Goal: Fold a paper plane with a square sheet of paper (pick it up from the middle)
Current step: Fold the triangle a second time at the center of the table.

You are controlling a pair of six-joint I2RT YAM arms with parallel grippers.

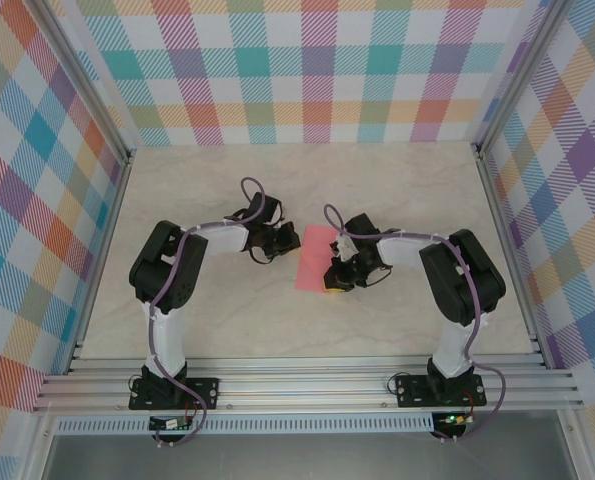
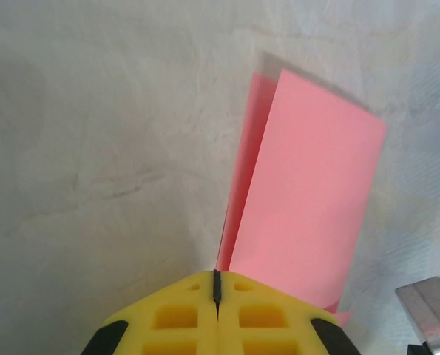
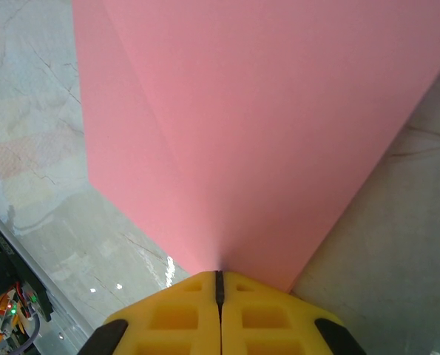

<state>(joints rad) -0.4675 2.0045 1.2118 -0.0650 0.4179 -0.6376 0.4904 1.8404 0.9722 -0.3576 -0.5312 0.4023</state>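
The square sheet of paper (image 1: 315,258) is salmon pink and folded double along its length, in the middle of the table between the two arms. My left gripper (image 1: 289,240) is shut at its left edge. In the left wrist view the sheet (image 2: 308,192) shows two layers, and its thin edge runs straight into the seam of the shut yellow gripper (image 2: 217,285). My right gripper (image 1: 332,283) is shut on the near right end. There the sheet (image 3: 264,126) narrows into the closed gripper (image 3: 220,285). The paper plane is not finished yet.
The pale marble-patterned table (image 1: 217,190) is boxed in by checkered walls (image 1: 307,70) at the back and both sides. Aluminium rails (image 1: 307,385) run along the near edge. A grey metal part (image 2: 427,303) sits at the lower right of the left wrist view.
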